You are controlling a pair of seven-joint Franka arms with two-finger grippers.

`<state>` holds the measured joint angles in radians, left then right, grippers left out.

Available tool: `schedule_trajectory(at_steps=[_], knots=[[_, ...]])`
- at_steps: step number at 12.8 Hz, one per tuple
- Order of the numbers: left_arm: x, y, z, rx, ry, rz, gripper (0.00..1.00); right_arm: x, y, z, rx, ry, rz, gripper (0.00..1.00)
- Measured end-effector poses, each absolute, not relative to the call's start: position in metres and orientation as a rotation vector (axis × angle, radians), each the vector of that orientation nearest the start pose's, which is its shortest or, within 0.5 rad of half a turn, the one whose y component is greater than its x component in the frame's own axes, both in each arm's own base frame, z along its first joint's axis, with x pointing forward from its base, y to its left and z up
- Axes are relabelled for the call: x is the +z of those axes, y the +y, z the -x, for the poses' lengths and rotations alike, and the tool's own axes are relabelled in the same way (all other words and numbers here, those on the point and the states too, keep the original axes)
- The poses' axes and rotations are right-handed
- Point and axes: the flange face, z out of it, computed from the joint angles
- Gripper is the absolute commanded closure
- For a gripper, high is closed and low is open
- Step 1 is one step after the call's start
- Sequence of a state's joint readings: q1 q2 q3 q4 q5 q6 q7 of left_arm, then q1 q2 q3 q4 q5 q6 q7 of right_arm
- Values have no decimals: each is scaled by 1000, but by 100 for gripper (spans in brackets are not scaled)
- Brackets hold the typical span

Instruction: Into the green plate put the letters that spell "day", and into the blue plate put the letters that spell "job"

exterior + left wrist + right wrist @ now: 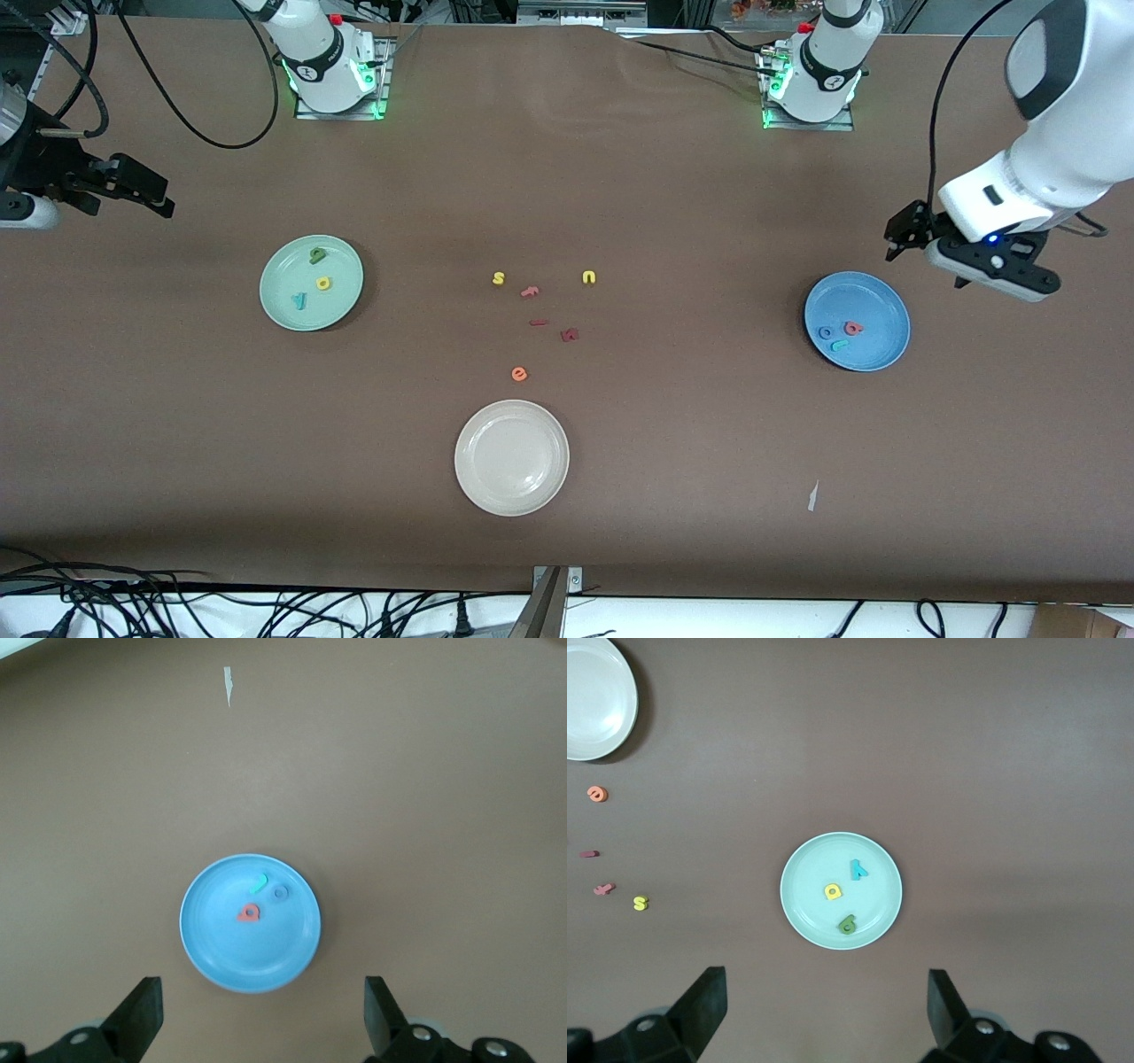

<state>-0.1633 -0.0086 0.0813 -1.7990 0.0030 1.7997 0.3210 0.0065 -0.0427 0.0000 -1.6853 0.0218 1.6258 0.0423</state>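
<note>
You had the green plate (282, 306) sitting flat on the table toward the right arm's end. It was round and pale green. Three little letters lay inside it: a green one (317, 256), a yellow one (323, 283) and a teal one (300, 300), each a bit apart. Your blue plate (886, 350) sat flat toward the left arm's end. In it lay a blue ring (826, 333), a red letter (852, 328) and a teal hook (838, 346), close together.

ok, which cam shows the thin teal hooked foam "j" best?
Left wrist view: the thin teal hooked foam "j" lies unobstructed in the round bright blue plate, hook readable. Front view shows only a teal sliver. Right wrist view misses it.
</note>
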Motion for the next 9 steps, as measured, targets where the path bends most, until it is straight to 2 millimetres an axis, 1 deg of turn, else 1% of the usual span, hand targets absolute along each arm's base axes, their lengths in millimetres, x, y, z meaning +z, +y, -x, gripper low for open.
schedule_trajectory(at_steps=[2, 3, 4, 5, 9], knots=[[581, -40, -558, -18, 610, 3078, 0, 598, 6, -544, 27, 58, 3120, 0], [597, -36, -558, -35, 599, 3078, 0, 598, 6, -544, 27, 58, 3120, 0], [606, -33, -558, -44, 591, 3079, 0, 599, 6, -544, 27, 58, 3120, 0], [608, -31, -558, -42, 585, 3080, 0, 598, 6, -544, 27, 58, 3120, 0], [599, -34, -561, -17, 590, 3080, 0, 599, 6, -544, 21, 58, 3121, 0]])
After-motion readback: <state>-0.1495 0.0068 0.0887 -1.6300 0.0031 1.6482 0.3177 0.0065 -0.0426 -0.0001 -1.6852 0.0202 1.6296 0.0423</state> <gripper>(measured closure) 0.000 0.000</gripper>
